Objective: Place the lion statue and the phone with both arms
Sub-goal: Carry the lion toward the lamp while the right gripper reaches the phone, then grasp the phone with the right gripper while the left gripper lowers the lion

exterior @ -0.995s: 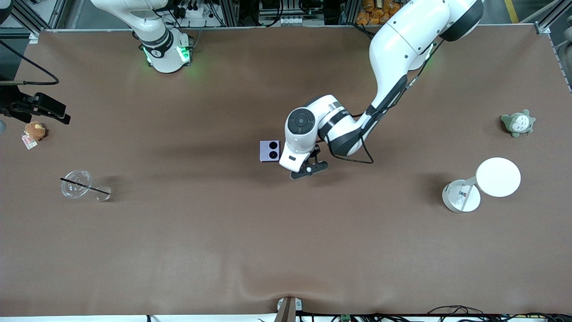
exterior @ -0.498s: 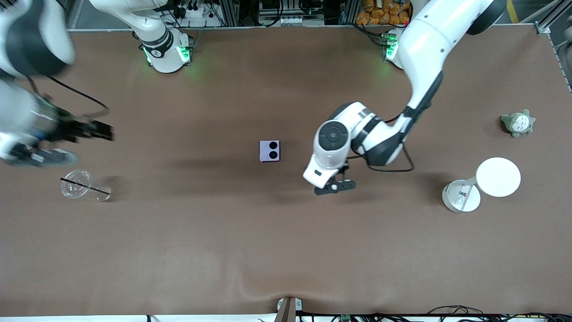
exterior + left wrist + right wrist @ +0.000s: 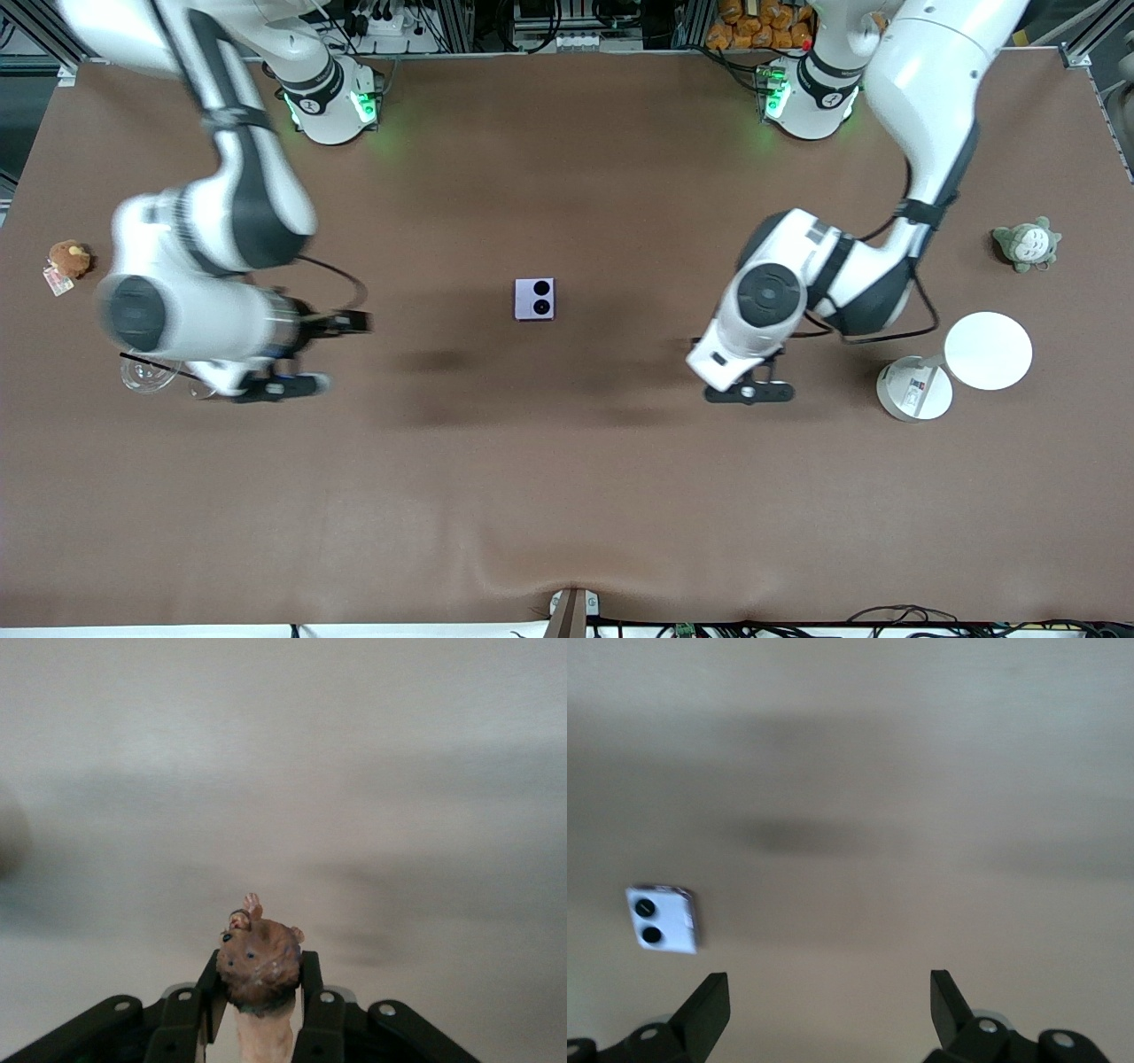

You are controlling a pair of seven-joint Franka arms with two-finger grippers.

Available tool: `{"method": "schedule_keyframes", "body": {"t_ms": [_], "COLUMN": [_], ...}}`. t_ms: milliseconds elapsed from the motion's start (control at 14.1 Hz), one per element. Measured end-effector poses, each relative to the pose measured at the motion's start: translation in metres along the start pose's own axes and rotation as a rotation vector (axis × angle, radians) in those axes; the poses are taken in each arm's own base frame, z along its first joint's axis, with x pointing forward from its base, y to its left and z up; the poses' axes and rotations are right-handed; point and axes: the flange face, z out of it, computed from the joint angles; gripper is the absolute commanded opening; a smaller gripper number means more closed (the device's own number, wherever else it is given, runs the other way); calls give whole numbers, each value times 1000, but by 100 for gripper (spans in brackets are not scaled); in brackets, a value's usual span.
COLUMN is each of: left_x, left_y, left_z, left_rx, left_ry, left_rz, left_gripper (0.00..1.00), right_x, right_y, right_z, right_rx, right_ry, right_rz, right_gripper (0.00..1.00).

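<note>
The pale lavender phone (image 3: 535,299) lies flat in the middle of the table, its two black circles up. It also shows in the right wrist view (image 3: 663,920). My left gripper (image 3: 749,390) is over bare table between the phone and a white stand. It is shut on the reddish-brown lion statue (image 3: 259,964), which shows only in the left wrist view. My right gripper (image 3: 317,354) is open and empty, over the table beside a clear cup, toward the right arm's end from the phone. Its fingers (image 3: 709,1005) stand wide apart.
A clear cup with a black straw (image 3: 149,372) lies partly under the right arm. A brown plush with a tag (image 3: 68,260) sits at the right arm's table end. A grey-green plush (image 3: 1026,244) and a white round stand (image 3: 988,351) are at the left arm's end.
My left gripper moved from beside the phone toward the left arm's end, holding the lion statue. My right arm swung in from the table's end to beside the cup.
</note>
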Motion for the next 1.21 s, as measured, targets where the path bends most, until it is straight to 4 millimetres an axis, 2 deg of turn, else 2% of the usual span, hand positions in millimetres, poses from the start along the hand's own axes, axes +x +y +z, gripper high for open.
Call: {"method": "schedule_keyframes", "body": {"t_ms": [213,427,498,640,853,995,1209], "left_x": [11,15,17,20,21,22,23], "left_y": [-50,-92,-105,-134,-171,-183,-189], "left_z": [12,22,27,40,59,64,70], "left_rx": [0,-2,-5,-25,-41,-25,-30], "left_ry": [-27,-48,-54,-42,-16,-5,9], "left_rz": [70,110,119,149,190,201,196], "left_gripper": [0,0,0,0,0,0,0], "right_x": [-9,-28,-33,-30,-25,-28,-35], "right_y": [-95,-168,-186,-197,-194,-196,-194], "right_z": [52,112,130,159,183,190,207], "right_rx": [-29,-62,-66,-56,-45,-45,-65], "right_ry": [31,37,47,65,85,99,78], "right_rz": [76,155,178,201,194,83,-29], "right_gripper": [100,100,100,100,100,100,100]}}
